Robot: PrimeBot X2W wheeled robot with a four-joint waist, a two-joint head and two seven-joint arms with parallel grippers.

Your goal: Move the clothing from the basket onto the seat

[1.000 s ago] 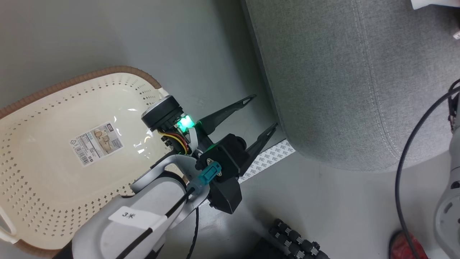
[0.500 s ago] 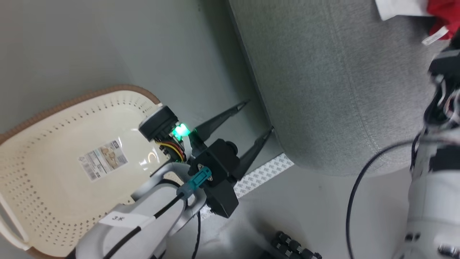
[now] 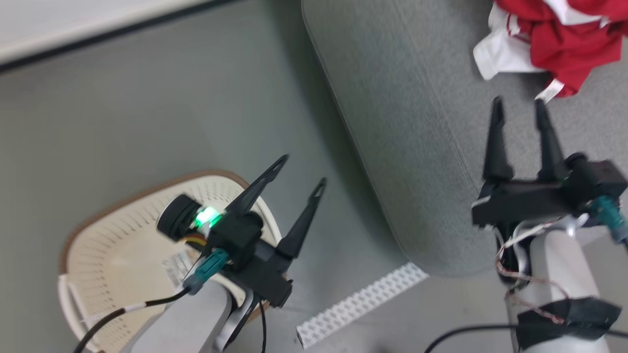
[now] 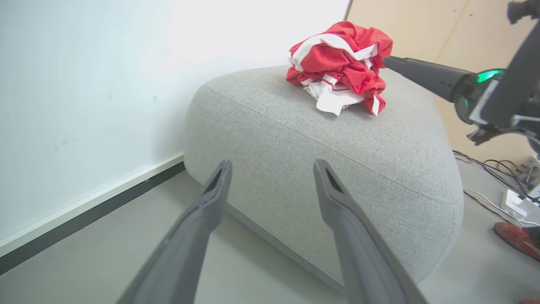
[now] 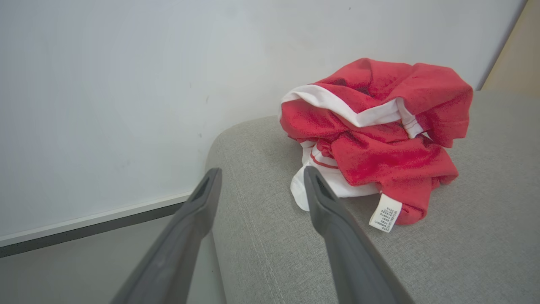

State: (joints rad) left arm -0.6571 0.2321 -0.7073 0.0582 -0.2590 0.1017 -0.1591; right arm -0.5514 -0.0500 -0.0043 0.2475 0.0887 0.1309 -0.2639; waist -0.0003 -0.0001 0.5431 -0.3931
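Red fabric with white panels, the clothing (image 3: 554,44), lies crumpled in one heap on top of the seat (image 3: 417,122), a large grey woven-fabric cushion with rounded corners. The heap sits well back from the seat's rounded front edge. A small white label (image 5: 384,213) hangs from the side of the heap nearest that edge.

The right gripper (image 3: 518,102) hovers over the seat's top with its two long dark fingers spread wide and nothing between them. Its tips point at the heap and stand just beside it, one close to the label; whether it touches cannot be told.

The left gripper (image 3: 302,169) is off the seat, above the grey floor (image 3: 147,98) beside the seat's side wall. It too gapes wide and empty, its fingers aimed at the seat.

The basket (image 3: 113,245), cream-white perforated plastic with a brown rim, stands on the floor apart from the seat's near corner, under the left arm. A white patterned strip (image 3: 360,304) lies on the floor at the foot of that corner.
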